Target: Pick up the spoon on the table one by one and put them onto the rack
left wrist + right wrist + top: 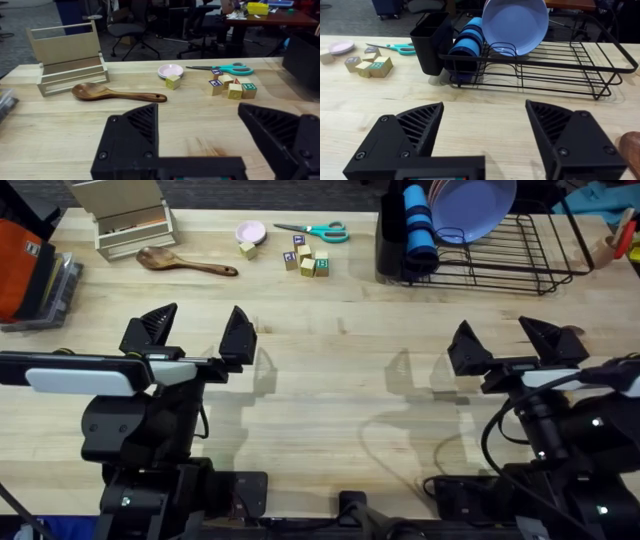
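One spoon [185, 262] lies flat on the bench [330, 380], well ahead of the left claw [195, 335] and just beside the beige stand [125, 218]; a brown rounded edge near the right claw [515, 345] may be a second spoon, but I cannot tell. Both claws hover with fingers spread apart, holding nothing. One rack [500, 255] sits ahead of the right claw, holding several plates and a stack of blue cups [417, 225]. Between them lie one pair of scissors [315, 230], one pink dish [250, 231] and several blocks [305, 260].
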